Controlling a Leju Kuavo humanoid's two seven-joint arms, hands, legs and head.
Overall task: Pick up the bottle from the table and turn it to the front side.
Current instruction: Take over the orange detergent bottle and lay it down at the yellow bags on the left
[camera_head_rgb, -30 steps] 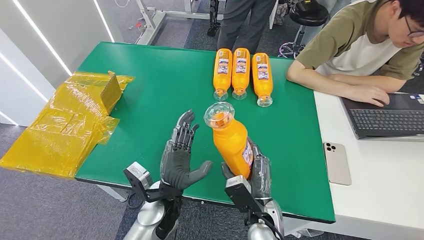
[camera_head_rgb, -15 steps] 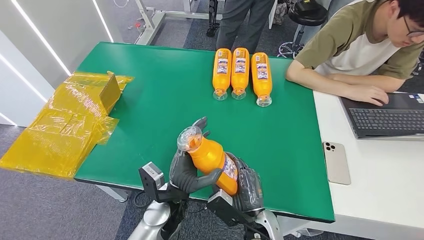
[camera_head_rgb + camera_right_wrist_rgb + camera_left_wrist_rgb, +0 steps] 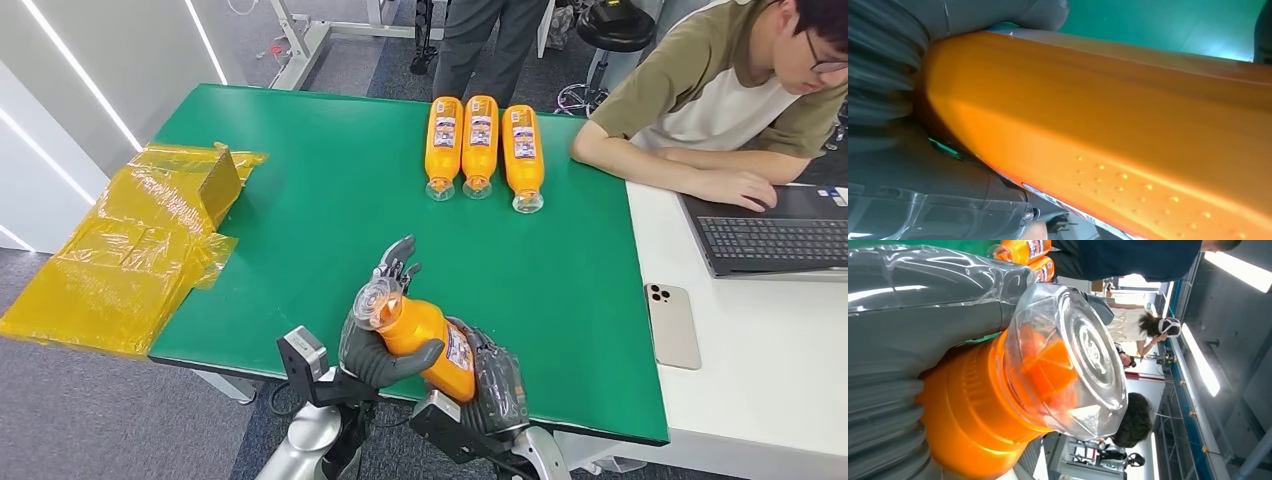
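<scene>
Both my hands on the orange bottle, lifted off the green tabletop

Going left to right: my left hand (image 3: 377, 340) has its fingers (image 3: 397, 257) stretched open past the neck and its thumb hooked across the shoulder of the orange plastic bottle with the clear faceted cap (image 3: 420, 336), which lies tilted, cap toward my left, above the near edge of the green tabletop (image 3: 300, 190); my right hand (image 3: 492, 377) wraps the lower body by the label. The wall looks smooth, glossy and stiff, so I judge it slippery and, being full, fairly heavy. The small raised dots on its side might give some grip. I'd keep hold at the shoulder and base, not the slick cap.
</scene>
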